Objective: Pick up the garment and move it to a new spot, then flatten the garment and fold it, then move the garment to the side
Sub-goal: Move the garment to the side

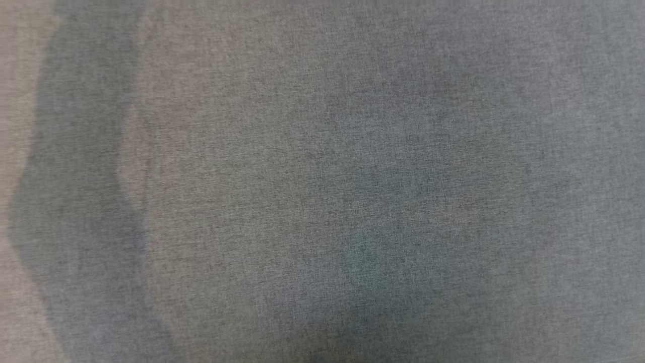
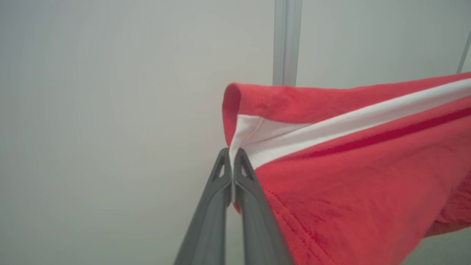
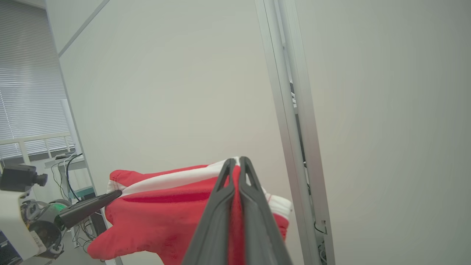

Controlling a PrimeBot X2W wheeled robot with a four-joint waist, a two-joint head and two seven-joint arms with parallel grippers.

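Observation:
The garment (image 2: 349,191) is red with a white stripe and hangs stretched in the air between my two grippers. My left gripper (image 2: 232,162) is shut on one end of it, its fingertips pinching the hem at the white stripe. My right gripper (image 3: 237,163) is shut on the other end of the garment (image 3: 158,213), with red cloth squeezed between its dark fingers. In the right wrist view the left gripper (image 3: 116,194) shows at the far corner of the cloth, which sags below the held edge.
Grey woven cloth (image 1: 322,181) with darker shadow patches spreads before the head camera. Behind the garment stands a pale wall with an aluminium post (image 3: 290,129). Window blinds (image 3: 25,92) and a desk with cables (image 3: 70,165) lie beyond the left arm.

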